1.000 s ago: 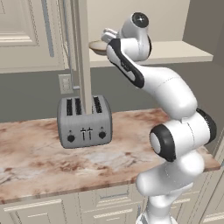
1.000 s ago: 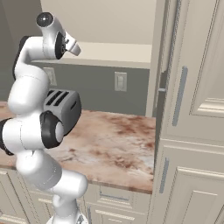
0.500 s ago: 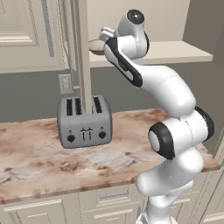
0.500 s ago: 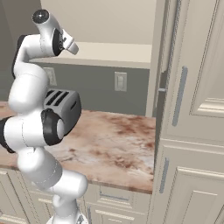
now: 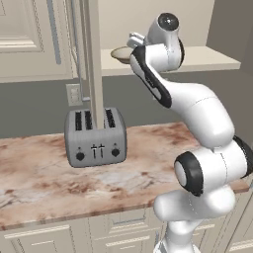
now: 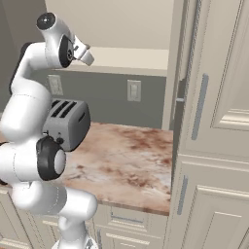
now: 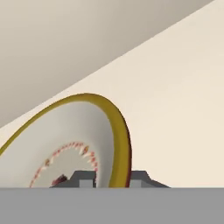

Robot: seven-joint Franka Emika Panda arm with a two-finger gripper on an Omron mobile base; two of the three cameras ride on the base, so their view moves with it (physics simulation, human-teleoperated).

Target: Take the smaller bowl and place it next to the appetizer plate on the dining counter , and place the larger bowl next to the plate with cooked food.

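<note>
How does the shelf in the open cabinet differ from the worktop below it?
The shelf is plain cream; the worktop is marbled beige and reddish-brown. The shelf sits high on the wall; the worktop lies lower, on top of cream cabinets. Above the shelf the claw holds a bowl with a gold rim; the worktop carries a silver toaster. Both are flat, level surfaces.

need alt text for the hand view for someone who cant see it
A shallow cream bowl with a brown-gold rim and a ring of faint red marks inside, seen close up, its rim pinched between the claw's two dark tips. It is held above a plain cream shelf, with a beige wall behind.
</note>
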